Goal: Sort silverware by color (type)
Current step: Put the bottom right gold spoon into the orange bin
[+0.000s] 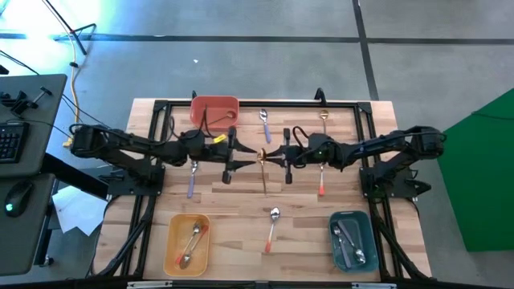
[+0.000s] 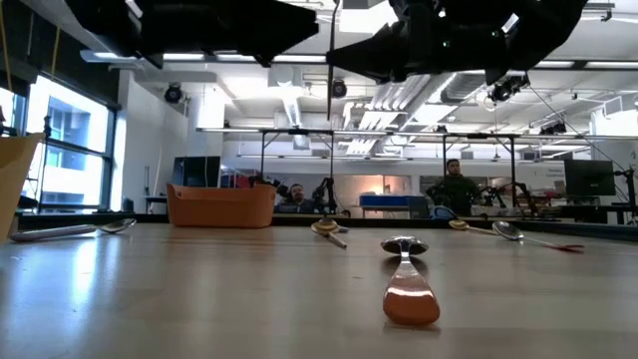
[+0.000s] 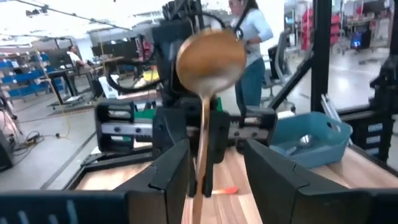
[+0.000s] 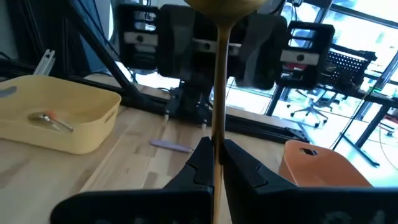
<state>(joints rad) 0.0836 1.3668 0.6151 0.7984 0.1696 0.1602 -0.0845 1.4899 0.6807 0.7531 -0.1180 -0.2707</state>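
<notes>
A gold spoon (image 1: 263,164) hangs in the air over the table's middle, between my two grippers. Its bowl (image 3: 210,55) is up and its handle points down. My right gripper (image 4: 217,155), coming from the right, is shut on it. My left gripper (image 3: 214,174), coming from the left, is open; its fingers stand on either side of the handle, and I cannot tell whether one touches it. Loose spoons lie on the table: purple-handled ones (image 1: 264,124) (image 1: 193,181), orange-handled ones (image 1: 321,181) (image 1: 272,229) and a gold one (image 1: 324,117). My right gripper pinches the gold spoon's handle (image 4: 219,121) between its two fingers, about midway along it. The fingers come level from the table's right side and lie across the handle. The spoon stands roughly upright, bowl up, lifted clear of the table, with its handle end below the fingers.
A red bin (image 1: 214,103) stands at the far edge. A yellow bin (image 1: 172,241) at the near left holds orange-handled spoons. A teal bin (image 1: 368,241) at the near right holds spoons too. A black frame (image 1: 337,105) runs around the table. People show in the room beyond (image 2: 455,184).
</notes>
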